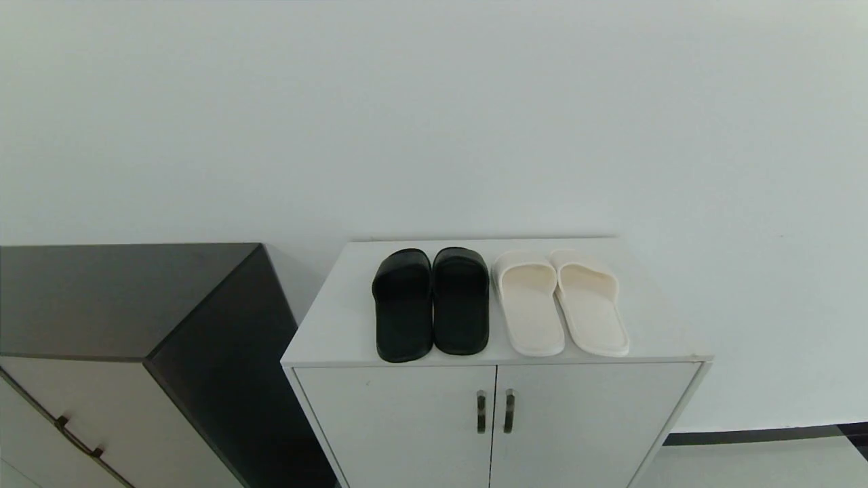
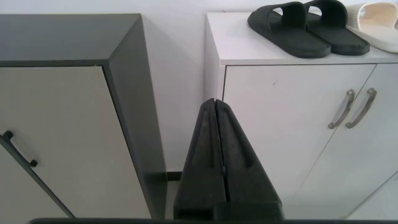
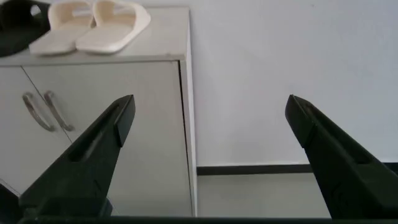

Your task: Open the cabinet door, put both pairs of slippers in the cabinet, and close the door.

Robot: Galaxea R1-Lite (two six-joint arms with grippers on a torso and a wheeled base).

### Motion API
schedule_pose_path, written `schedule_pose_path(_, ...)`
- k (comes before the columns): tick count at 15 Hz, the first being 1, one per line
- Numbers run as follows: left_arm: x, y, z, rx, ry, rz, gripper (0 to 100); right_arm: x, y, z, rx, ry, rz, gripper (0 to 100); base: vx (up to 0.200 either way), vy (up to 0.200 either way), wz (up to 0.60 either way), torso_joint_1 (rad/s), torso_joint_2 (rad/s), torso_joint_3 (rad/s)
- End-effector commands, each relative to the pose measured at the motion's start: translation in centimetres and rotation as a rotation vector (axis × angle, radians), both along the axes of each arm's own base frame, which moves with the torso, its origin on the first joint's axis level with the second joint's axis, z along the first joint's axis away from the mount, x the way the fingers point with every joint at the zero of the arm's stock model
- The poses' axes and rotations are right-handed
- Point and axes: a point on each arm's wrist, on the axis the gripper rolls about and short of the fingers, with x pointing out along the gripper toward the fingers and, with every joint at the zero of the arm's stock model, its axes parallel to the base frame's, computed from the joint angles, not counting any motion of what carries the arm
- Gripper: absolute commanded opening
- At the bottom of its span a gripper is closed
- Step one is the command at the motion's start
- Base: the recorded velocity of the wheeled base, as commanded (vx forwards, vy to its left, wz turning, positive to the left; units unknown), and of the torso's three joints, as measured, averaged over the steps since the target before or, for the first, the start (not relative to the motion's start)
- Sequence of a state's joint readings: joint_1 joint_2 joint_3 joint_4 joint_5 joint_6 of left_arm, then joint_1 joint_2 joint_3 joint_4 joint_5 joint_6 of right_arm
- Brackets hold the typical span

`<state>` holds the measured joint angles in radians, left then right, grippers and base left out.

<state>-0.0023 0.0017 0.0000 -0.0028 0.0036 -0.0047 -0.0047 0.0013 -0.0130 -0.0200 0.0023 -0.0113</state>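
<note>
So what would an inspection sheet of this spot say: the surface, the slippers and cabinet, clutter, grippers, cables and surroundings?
Surface: white cabinet top, carrying both pairs.
Job's things: black slippers and white slippers side by side, toes toward the wall; cabinet doors shut, handles at the middle.
Clutter: nothing seen.
Grippers: left gripper shut, holding nothing; right gripper open, holding nothing; both in front of the cabinet, apart from it.
Cables: nothing seen.
Surroundings: dark-topped cabinet to the left; plain wall behind.
</note>
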Motion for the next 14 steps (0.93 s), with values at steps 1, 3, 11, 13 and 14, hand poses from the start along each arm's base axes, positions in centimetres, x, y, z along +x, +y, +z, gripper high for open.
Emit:
schedule_pose_path(1,0.0,0.0,0.0,0.002,0.001,-0.001,0,-1.8,0.0,7.1,0.102,-0.125,0.015,100,0.0,0.0,0.0,0.0,0.0,0.0)
schedule_pose_path(3,0.0,0.0,0.0,0.0,0.001,-0.001,0,-1.0,0.3,7.3,0.101,0.055,0.124,100,0.0,0.0,0.0,0.0,0.0,0.0)
schedule_pose_path(11,0.0,0.0,0.0,-0.005,0.001,-0.009,0,13.0,3.8,11.0,0.095,0.372,0.409,100,0.0,0.0,0.0,0.0,0.0,0.0)
schedule_pose_path(13,0.0,0.0,0.0,-0.014,0.001,-0.009,0,14.0,7.6,12.4,0.071,0.33,0.372,100,0.0,0.0,0.0,0.0,0.0,0.0)
schedule_pose_path(14,0.0,0.0,0.0,-0.014,0.001,-0.01,0,14.7,8.8,13.1,0.079,0.322,0.355,100,0.0,0.0,0.0,0.0,0.0,0.0)
